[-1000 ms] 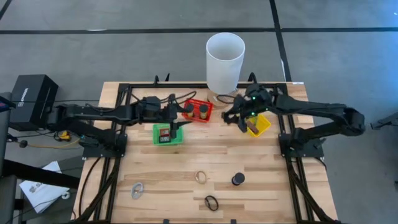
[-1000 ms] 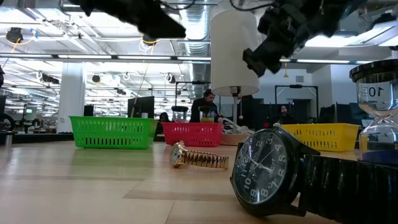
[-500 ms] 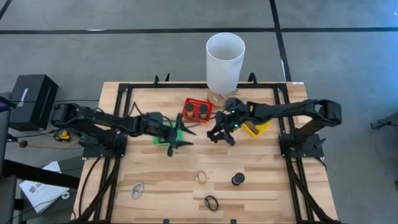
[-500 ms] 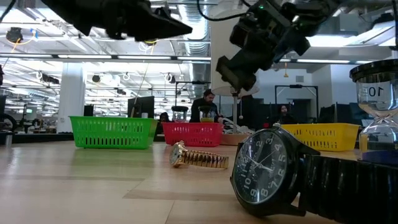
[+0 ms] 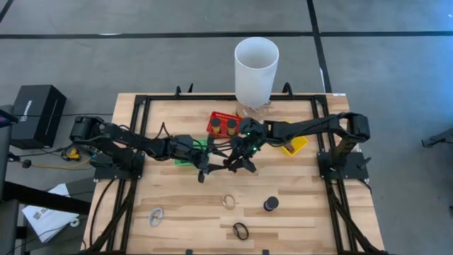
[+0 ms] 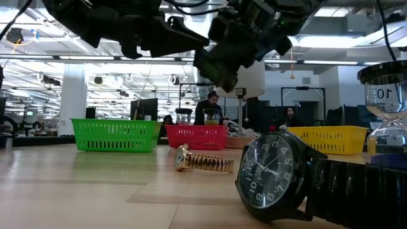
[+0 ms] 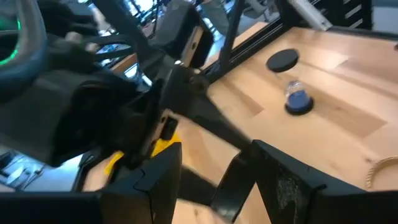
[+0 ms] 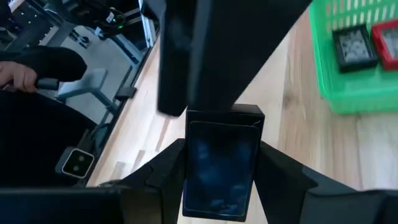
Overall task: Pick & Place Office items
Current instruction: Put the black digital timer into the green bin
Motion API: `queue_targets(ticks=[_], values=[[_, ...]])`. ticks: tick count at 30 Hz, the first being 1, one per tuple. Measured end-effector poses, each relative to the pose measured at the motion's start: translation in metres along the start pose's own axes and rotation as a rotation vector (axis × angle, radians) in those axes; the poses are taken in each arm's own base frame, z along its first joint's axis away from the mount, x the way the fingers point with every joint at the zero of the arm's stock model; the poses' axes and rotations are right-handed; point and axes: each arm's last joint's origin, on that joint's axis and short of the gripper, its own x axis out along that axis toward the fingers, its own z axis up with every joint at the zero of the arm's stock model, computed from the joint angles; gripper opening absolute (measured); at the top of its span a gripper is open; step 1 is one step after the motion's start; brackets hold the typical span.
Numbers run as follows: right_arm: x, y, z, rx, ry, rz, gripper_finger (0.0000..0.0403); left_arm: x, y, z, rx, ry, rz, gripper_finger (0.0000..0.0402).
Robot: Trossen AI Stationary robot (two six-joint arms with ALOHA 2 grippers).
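Observation:
Over the table's middle, my right gripper [image 5: 237,161] is shut on a black rectangular piece [image 8: 221,168]. My left gripper [image 5: 205,168] faces it from the left, close by, fingers apart [image 7: 217,149]. A thin dark bar shows between them; I cannot tell whether it touches. The green basket [image 8: 348,87] holds a black piece [image 8: 354,46] and a red piece [image 8: 385,37]. A gold watch [image 5: 228,202], a black watch [image 5: 241,230], a small hourglass [image 5: 271,204] and a silvery clip [image 5: 156,216] lie on the near half. My right gripper pinches the black piece by its two long sides [image 8: 189,180], one finger on each. The fingers lie along the piece, and its far end sticks out past them toward the left gripper. The piece is lifted clear of the table.
A red basket [image 5: 225,125] with two dark round things and a yellow basket [image 5: 294,146] stand behind the grippers. The tall white cylinder [image 5: 256,71] stands at the far edge. Black frame rails run along both sides of the table.
My left gripper has left the green basket, gone toward the near edge and down, and rolled. My right gripper has carried the black piece from the yellow basket toward the table's left and down. The two grippers now stand close together.

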Motion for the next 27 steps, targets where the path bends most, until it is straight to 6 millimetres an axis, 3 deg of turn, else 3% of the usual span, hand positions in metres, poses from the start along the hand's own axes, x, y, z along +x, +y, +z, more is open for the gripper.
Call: queue_targets(ticks=[14, 27], values=[[-0.005, 0.009, 0.025, 0.003, 0.021, 0.018, 0.0158, -0.001, -0.002, 0.001, -0.026, -0.020, -0.046, 0.0186], [-0.001, 0.011, 0.024, 0.064, 0.036, 0.063, 0.0161, -0.001, -0.002, 0.001, -0.026, -0.018, -0.047, 0.0169]])
